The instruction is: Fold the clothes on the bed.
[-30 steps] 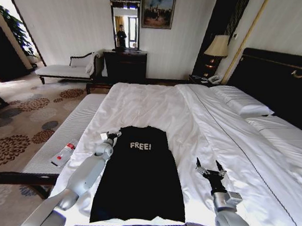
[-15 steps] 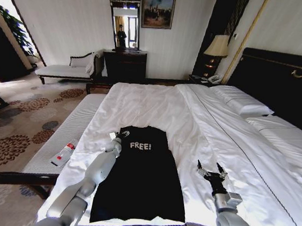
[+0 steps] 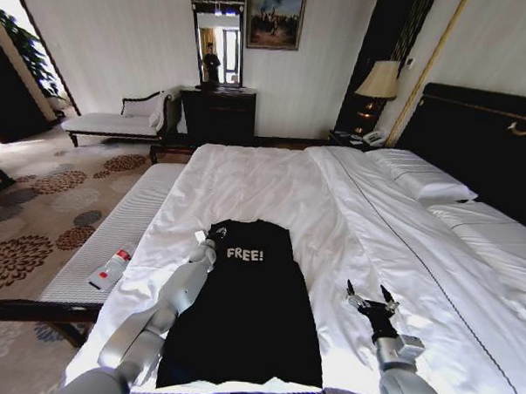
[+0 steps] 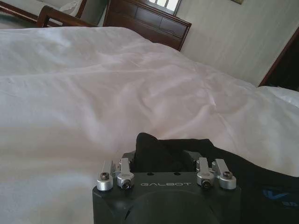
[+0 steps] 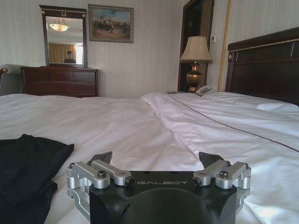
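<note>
Black T-shirt (image 3: 253,314) flat on white bed (image 3: 349,218).

Bed (image 3: 272,184): white duvet, dark headboard (image 3: 488,146) on the right. Black T-shirt (image 3: 249,310) lies flat on the near part of the duvet, white lettering toward the far end. Two white pillows (image 3: 421,179) at the right, against the headboard. Left of the bed, a narrow white-cushioned bench (image 3: 112,243) carries a small bottle (image 3: 110,269) lying on its side.
</note>
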Available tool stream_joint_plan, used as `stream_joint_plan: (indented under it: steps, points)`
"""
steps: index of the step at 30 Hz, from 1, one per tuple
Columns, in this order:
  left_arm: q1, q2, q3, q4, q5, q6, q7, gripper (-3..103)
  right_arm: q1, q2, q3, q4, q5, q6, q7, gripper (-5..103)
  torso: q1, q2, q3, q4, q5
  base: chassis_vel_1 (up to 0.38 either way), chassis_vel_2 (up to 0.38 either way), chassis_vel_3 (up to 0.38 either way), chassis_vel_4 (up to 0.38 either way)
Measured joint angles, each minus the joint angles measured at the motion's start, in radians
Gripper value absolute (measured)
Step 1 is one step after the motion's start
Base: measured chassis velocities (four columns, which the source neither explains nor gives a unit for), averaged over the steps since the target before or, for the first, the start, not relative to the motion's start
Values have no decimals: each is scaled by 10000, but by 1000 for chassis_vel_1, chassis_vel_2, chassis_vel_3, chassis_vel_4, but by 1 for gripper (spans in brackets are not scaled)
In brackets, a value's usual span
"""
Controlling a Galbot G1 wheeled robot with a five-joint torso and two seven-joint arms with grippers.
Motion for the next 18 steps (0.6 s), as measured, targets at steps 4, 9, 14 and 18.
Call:
stream_joint_plan:
  steps: [4,9,14,18]
  points:
    - [-106,52,43,183,0,-75,85,50,45,0,-32,-16,-2,-18,7,100,-1,0,0,3,0,0,0,0,0]
    - [-303,-37,21,515,7,-226,267,34,38,-13,-29,-6,7,-48,18,100,0,0,0,1,0,0,0,0,0]
    - [-325,-58,50,574,70,-267,400,18,63,-96,-14,-6,92,-92,79,100,0,0,0,0,0,0,0,0,0]
    - [-297,-56,56,574,89,-267,391,7,163,-181,-80,-36,266,-153,142,100,0,0,0,0,0,0,0,0,0]
